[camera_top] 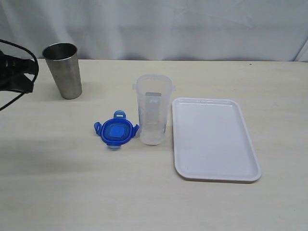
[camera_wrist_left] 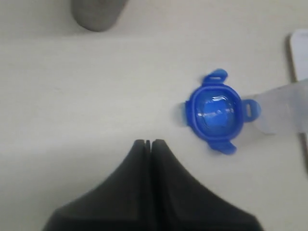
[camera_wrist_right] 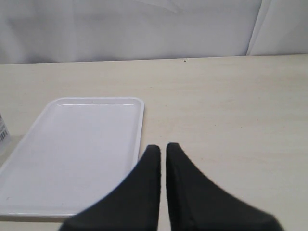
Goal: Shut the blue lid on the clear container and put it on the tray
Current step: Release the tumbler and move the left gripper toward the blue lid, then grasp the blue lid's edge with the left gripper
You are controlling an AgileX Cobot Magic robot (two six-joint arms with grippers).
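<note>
Exterior view: a tall, tapered, clear plastic container (camera_top: 154, 110) was seen standing upright and uncapped on a pale wooden table (camera_top: 72, 192); a small rounded-square blue plastic lid (camera_top: 115, 131) with four snap flaps was laid flat just beside its base, on the left; a flat white rectangular plastic tray (camera_top: 214, 139) was set just to its right; a shiny steel cup (camera_top: 62, 70) was stood well apart, towards the far left.

Left wrist view: the black left gripper (camera_wrist_left: 148, 143) was shown with jaws pressed together and nothing held, hung over bare table near the lid.

Right wrist view: the black right gripper (camera_wrist_right: 162, 148) was shown closed to a thin slit, nothing gripped, beside the tray's edge.
</note>
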